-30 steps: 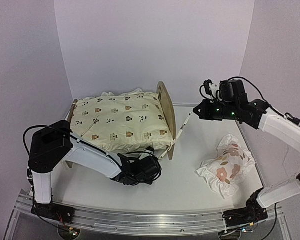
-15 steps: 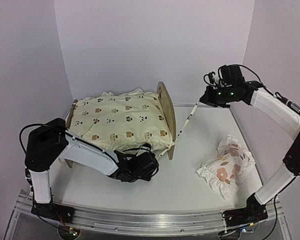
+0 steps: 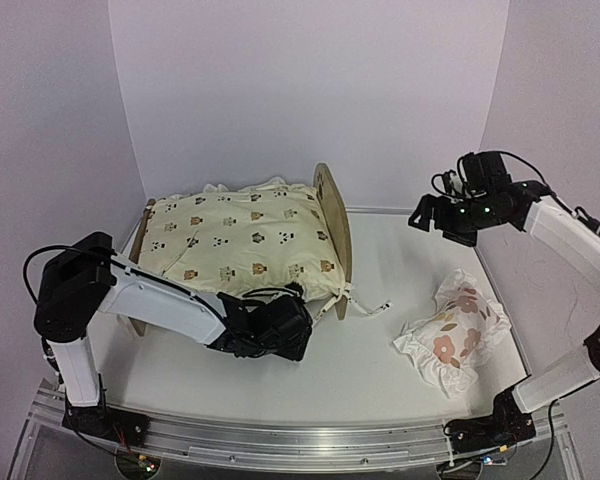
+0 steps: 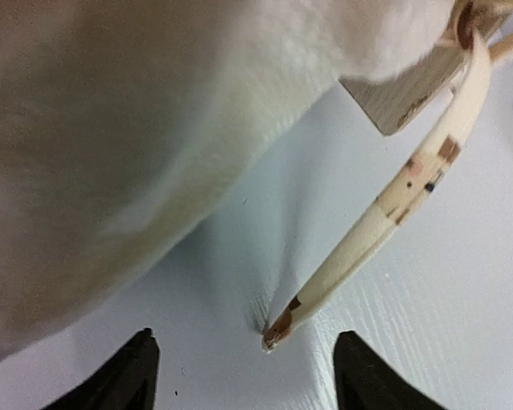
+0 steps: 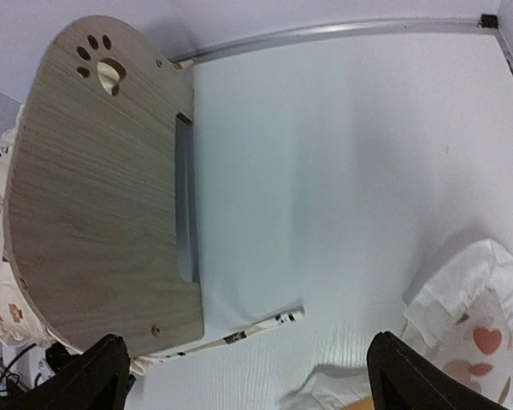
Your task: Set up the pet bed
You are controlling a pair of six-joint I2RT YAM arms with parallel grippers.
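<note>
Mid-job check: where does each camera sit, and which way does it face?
Top external: above and behind the bases, looking down on the table; left arm, right arm, pet bed, cushion, pillow show.
Left wrist: low beside the bed, facing the cushion's edge and a tie string; left gripper at bottom edge.
Right wrist: raised, looking down on the headboard's back; right gripper at bottom corners.
Shared: top and right wrist both show headboard and pillow.

A cream fabric tie string [image 4: 385, 213] with small brown prints slants down, its tip touching the white worktop [image 4: 427, 342] just ahead of the gripper [image 4: 244, 376], whose black fingers stand parted and empty. A cream cushion [image 4: 137, 111], blurred, fills the upper left.
</note>
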